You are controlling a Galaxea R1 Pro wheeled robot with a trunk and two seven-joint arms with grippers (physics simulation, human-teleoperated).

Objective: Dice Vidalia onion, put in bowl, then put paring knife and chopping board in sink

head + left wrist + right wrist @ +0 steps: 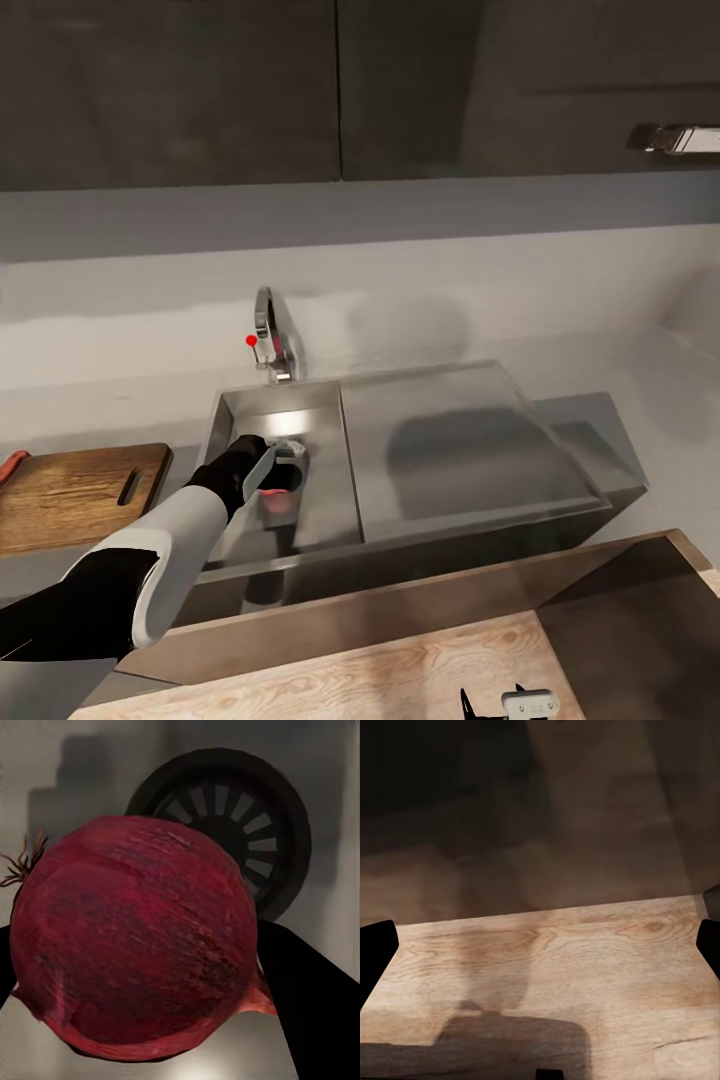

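Two arms are at work, and nearest the camera, at the bottom edge of the head view right of centre, the right hand hangs over a pale wooden surface; in the right wrist view its dark fingertips sit at opposite edges of the frame, wide apart, with only bare wood grain between them. From the lower left of the head view the left arm reaches up and right into the sink, a grey steel basin with a flat drainboard on its right. The left hand is down inside the basin, over a reddish shape. In the left wrist view that shape is the onion, dark red with dry root hairs at one side, sitting between the two black fingers, which press against its flanks, so the hand is clamped on it. Just beyond the onion lies the round dark drain. At the left edge of the head view the chopping board lies flat on the grey counter, a small gap from the basin's left wall. Behind the basin stands the chrome tap with its red knob; farther up are the dark wall cabinets
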